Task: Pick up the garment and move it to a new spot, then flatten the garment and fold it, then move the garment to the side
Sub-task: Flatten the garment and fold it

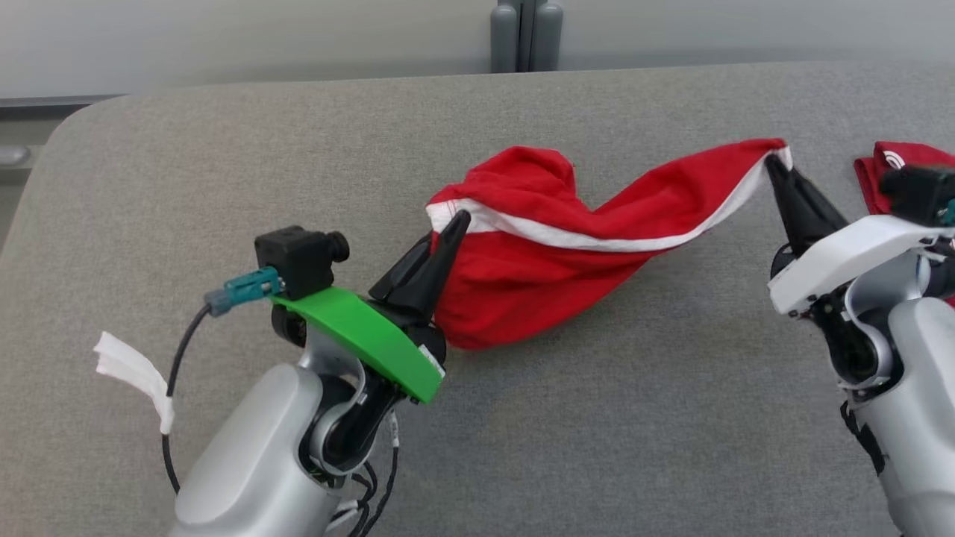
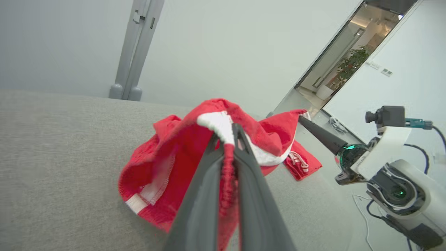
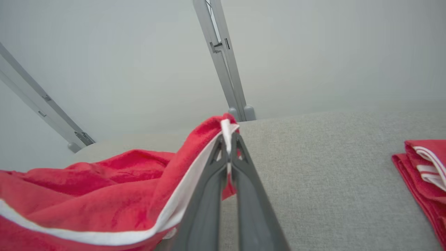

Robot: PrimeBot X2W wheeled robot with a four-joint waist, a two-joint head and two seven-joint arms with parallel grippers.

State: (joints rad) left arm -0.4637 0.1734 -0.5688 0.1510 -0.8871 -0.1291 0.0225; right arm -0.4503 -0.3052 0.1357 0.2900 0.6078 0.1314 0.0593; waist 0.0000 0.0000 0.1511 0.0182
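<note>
A red garment [image 1: 552, 261] with a white band hangs stretched between my two grippers above the grey padded table [image 1: 224, 164]. My left gripper [image 1: 456, 222] is shut on its left end at the white band; the wrist view shows that cloth [image 2: 174, 167] pinched between the dark fingers [image 2: 205, 195]. My right gripper [image 1: 774, 165] is shut on the garment's far right corner, and the right wrist view shows the red and white edge [image 3: 195, 167] clamped at the fingertips [image 3: 228, 139]. The middle of the cloth sags above the table.
A second, folded red garment [image 1: 888, 168] with white stripes lies at the table's right side, behind my right wrist; it shows as the folded piece [image 3: 423, 167] in the right wrist view. A grey post [image 1: 526, 33] stands behind the table's far edge.
</note>
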